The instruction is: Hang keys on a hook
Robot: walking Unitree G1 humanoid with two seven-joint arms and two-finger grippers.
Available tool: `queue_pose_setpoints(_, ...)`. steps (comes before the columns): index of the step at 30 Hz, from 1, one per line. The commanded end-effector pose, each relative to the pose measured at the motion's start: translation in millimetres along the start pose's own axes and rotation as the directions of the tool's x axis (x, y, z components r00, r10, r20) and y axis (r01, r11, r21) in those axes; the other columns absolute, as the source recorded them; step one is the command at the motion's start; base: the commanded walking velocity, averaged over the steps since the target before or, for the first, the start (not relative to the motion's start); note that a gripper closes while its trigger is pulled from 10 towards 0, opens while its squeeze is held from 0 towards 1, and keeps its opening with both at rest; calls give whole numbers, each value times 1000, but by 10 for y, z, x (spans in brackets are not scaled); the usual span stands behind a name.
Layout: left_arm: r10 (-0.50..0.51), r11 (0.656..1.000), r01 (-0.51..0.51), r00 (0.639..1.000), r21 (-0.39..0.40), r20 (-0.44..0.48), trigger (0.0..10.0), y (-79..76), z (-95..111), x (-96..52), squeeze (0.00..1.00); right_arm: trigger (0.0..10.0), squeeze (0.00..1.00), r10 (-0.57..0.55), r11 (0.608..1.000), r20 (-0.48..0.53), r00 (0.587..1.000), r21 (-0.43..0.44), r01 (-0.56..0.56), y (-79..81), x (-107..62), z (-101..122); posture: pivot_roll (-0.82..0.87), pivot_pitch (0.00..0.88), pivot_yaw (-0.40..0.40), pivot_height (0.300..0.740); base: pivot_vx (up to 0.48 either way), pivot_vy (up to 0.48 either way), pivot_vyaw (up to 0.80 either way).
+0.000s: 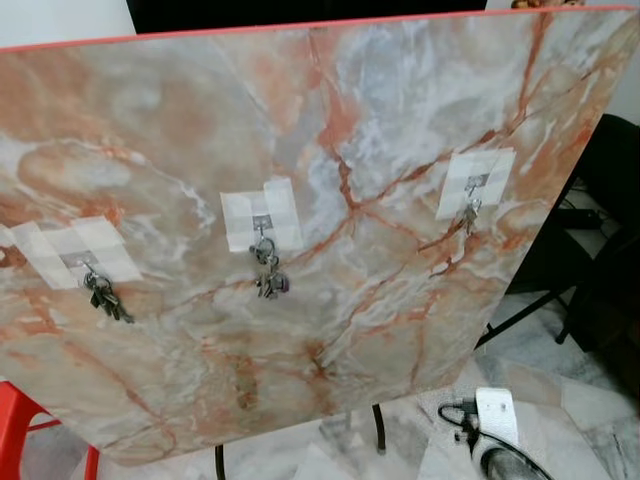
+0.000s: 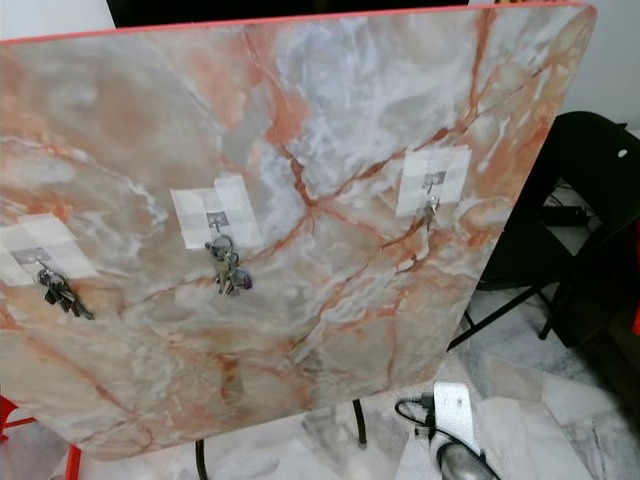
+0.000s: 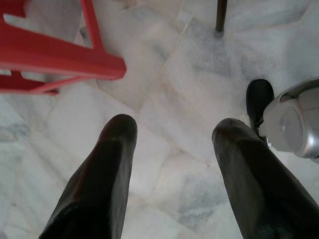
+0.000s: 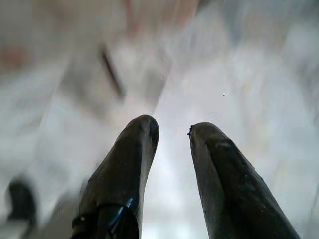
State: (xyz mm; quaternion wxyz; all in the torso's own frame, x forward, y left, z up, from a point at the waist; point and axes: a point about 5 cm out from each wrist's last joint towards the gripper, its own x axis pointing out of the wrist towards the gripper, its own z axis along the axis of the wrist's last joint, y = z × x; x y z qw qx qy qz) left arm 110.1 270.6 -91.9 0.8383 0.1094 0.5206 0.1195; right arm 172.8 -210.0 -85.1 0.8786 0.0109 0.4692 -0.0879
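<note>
A tilted marble-patterned board (image 1: 350, 120) carries three small metal hooks under white tape. A bunch of keys (image 1: 105, 297) hangs from the left hook (image 1: 82, 262). A second bunch (image 1: 267, 270) hangs from the middle hook (image 1: 261, 224). A single key (image 1: 469, 214) hangs from the right hook (image 1: 476, 183). My left gripper (image 3: 174, 129) points down at the marble floor, open and holding nothing. In the blurred right wrist view my right gripper (image 4: 172, 132) also faces pale floor, its fingers apart with nothing between them.
A red plastic chair (image 1: 15, 420) stands at the lower left, close under the board. Black furniture (image 1: 605, 230) with thin legs fills the right side. A black board leg (image 1: 380, 425) is on the floor, and the white block with a black cable (image 1: 497, 412) at lower right is part of my right arm.
</note>
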Motion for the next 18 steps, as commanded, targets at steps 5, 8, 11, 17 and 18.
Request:
queue_pose_setpoints(5, -7, 1000, 7, 1000, 3, -19, 10000, 26, -53, -9, 0, 10000, 0, -16, 999, -92, 996, 46, 20, -35, -40, -255, 4, 0, 0, 740, 0, 0, 0)
queue_pose_setpoints(8, -6, 1000, 6, 1000, 5, -25, 10000, 36, -75, -13, 0, 10000, 0, -16, 1000, -103, 995, 13, 18, -57, -51, -303, 7, 0, 2, 740, 0, 0, 267)
queue_pose_setpoints(11, -4, 1000, 4, 999, 4, -32, 10000, 40, -106, -19, 0, 10000, 0, -15, 1000, -113, 993, 8, 16, -53, -58, -337, 22, 0, 1, 740, 0, 0, 800)
queue_pose_setpoints(17, 0, 1000, 0, 999, 6, -41, 10000, 51, -150, -29, 0, 10000, 0, -1, 1000, -113, 994, -6, 1, -3, -51, -321, 2, 0, 13, 740, 0, 0, 800)
queue_pose_setpoints(18, -1, 1000, 1, 999, 9, -42, 10000, 50, -157, -31, 0, 10000, 0, 2, 1000, -114, 994, -6, -3, 5, -49, -314, -1, 0, 15, 740, 0, 0, 800)
